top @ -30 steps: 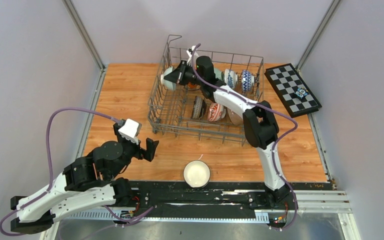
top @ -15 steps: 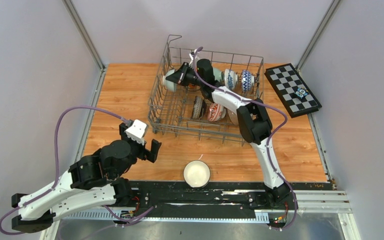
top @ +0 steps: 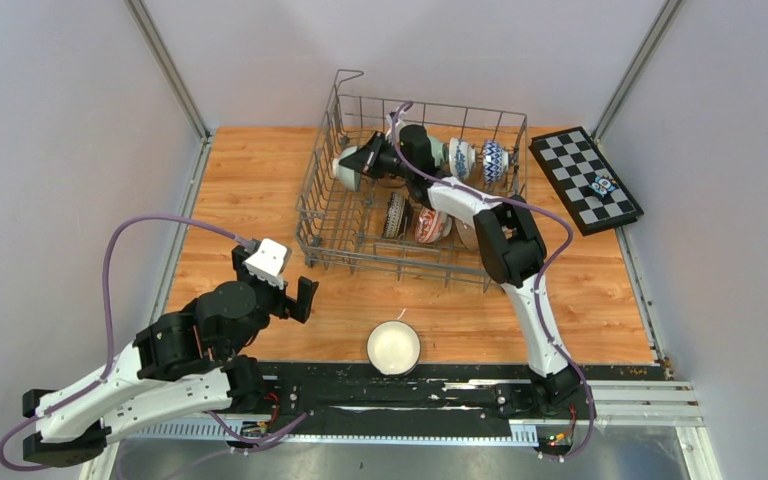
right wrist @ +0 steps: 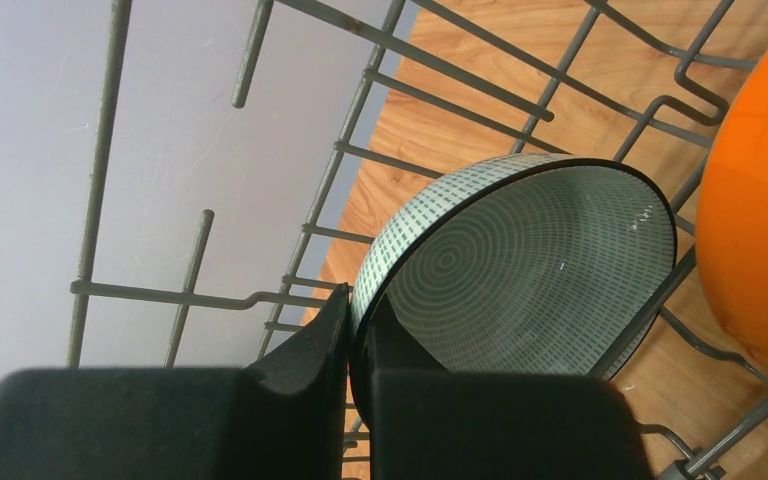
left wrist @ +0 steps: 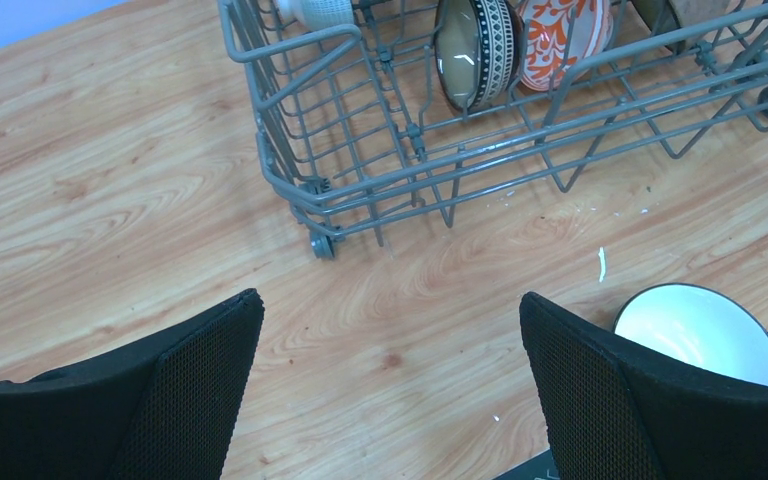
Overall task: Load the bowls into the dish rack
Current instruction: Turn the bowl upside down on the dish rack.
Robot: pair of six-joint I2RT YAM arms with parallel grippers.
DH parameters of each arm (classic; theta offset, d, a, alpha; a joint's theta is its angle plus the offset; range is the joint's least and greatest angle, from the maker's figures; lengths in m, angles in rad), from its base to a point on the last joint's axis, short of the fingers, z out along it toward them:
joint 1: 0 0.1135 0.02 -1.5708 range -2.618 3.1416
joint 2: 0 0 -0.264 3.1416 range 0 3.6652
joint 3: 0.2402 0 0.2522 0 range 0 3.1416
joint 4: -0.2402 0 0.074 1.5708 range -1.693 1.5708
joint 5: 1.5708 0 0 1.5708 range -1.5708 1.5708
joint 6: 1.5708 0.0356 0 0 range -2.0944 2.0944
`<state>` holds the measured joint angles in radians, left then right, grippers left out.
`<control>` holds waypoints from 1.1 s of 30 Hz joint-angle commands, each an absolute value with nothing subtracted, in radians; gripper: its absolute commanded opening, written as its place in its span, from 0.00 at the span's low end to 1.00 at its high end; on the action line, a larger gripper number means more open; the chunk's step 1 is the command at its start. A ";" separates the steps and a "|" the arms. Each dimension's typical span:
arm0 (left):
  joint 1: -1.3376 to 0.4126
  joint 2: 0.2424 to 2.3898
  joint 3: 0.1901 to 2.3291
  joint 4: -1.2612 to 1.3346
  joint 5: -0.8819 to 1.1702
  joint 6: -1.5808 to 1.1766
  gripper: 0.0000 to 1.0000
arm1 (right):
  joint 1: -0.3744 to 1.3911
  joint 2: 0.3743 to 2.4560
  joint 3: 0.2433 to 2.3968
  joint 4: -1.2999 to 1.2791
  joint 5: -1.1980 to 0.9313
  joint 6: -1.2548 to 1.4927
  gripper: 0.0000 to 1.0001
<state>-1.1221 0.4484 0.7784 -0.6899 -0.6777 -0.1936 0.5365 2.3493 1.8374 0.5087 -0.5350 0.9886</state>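
Top external view, and my right claw [top: 362, 160] is reaching deep into the rack [top: 400, 262], out at its far left corner. It's clamped on the green bowl [top: 343, 168]. The right wrist view shows it plainly: one finger outside the rim, one inside, pinched tight on the wall, and the bowl stands on its edge among the wires with its ringed inside turned towards my camera. An orange bowl [right wrist: 760, 190] sits just beside it. Whether those two touch, I cannot tell.

Over to my left claw [left wrist: 390, 312]. It's wide open, gripping nothing, hanging above the counter [top: 250, 190] just off the rack's near left corner. Between its fingers, the left wrist view shows bare wood and that corner of the rack.

One bowl is not loaded: the white bowl [top: 394, 346] with a dark rim sits upright on the counter at the near edge, between my two arms and well apart from the rack.

Inside the rack, the near row holds a black-banded bowl [left wrist: 475, 50] on edge, and a red-white bowl [left wrist: 560, 35] right next to it. Along the far wall, two blue-white bowls [top: 493, 160] stand on edge, side by side, right of my right wrist.
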 commanded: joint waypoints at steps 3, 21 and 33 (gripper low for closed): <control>-1.109 0.443 0.772 -0.677 -0.692 -0.186 1.00 | 0.521 2.332 1.808 0.588 -0.549 1.000 0.03; -1.093 0.442 0.770 -0.679 -0.690 -0.188 1.00 | 0.514 2.273 1.680 0.608 -0.524 0.989 0.04; -1.090 0.442 0.772 -0.683 -0.700 -0.195 1.00 | 0.497 2.223 1.601 0.569 -0.492 0.937 0.11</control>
